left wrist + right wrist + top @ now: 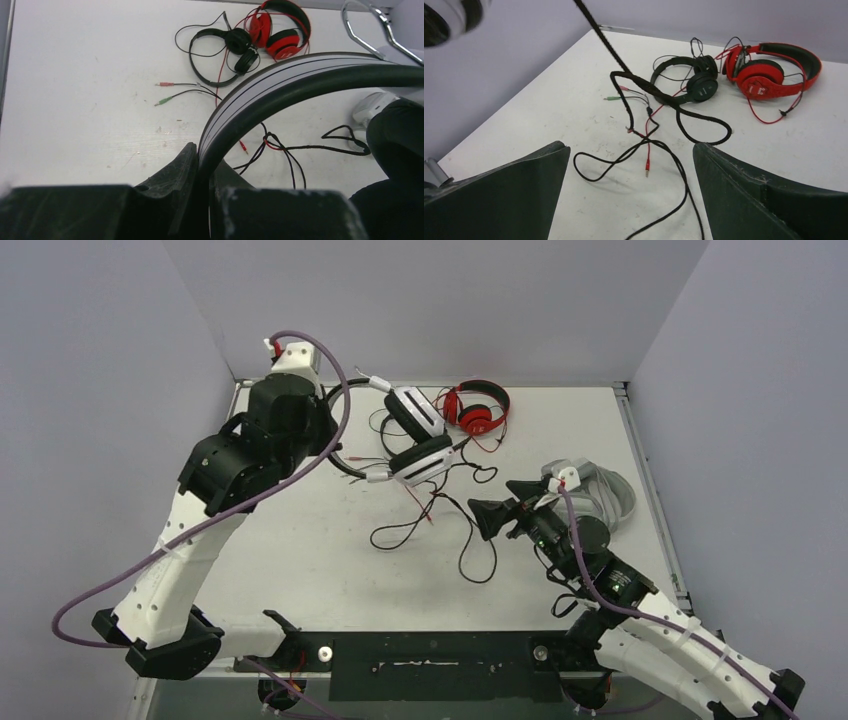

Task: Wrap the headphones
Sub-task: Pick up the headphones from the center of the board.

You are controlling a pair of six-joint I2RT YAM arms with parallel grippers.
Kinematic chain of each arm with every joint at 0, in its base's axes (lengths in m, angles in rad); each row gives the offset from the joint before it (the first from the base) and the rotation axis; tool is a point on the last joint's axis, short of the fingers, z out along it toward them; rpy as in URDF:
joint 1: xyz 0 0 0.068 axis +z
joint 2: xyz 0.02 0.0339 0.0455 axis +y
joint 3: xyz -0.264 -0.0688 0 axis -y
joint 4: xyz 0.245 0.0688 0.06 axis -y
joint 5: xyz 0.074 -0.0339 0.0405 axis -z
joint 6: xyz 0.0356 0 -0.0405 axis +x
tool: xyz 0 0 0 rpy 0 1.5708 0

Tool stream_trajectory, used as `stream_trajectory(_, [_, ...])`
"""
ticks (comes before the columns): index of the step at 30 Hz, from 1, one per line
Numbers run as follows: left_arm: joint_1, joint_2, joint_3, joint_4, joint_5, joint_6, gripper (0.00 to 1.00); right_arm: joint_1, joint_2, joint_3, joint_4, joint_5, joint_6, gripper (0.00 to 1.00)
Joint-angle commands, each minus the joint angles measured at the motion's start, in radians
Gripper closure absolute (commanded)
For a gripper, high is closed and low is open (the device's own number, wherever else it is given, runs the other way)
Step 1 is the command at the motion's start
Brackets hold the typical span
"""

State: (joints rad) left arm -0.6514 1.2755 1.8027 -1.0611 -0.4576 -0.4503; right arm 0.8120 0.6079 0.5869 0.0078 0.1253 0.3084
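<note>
Right now the left gripper (205, 161) is clenched on the headband (280, 75) of the white-and-black headphones (415, 435), band pinched edge-on between its pads. The set is lifted off the table (300, 570), cups hanging toward the middle. The right gripper (629, 150) is released, jaws spread wide and holding nothing, aimed left at the loose cord.

Key relation: the braided black cable (616, 52) drops from the raised set and lands straight ahead of the right claw. Its slack loops (440, 525) trail on the tabletop toward that claw, so the long axis runs roughly from the far left to the near right. The right arm is clearly nearer the slack, and I judge it takes the cord next.

Materials – glossy hard plastic band, padded cups, thin limp cords that snag each other. The red headphones (769, 75) and all-black headphones (689, 82) lie flat at the far side, cords crossing. The light grey headphones (605, 490) sit just behind the right wrist.
</note>
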Motion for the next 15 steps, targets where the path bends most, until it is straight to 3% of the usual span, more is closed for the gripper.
stream_trajectory(1, [0.011, 0.01, 0.177, 0.014, 0.103, -0.037, 1.0, -0.003, 0.087, 0.025, 0.076, -0.118, -0.032, 0.0])
stream_trajectory(9, [0.015, 0.173, 0.576, -0.033, 0.173, -0.065, 1.0, -0.005, 0.31, 0.109, 0.167, -0.117, -0.025, 0.0])
stream_trajectory(15, [0.015, 0.137, 0.628, 0.109, 0.107, -0.105, 1.0, -0.007, 0.429, 0.096, 0.308, -0.172, -0.006, 0.0])
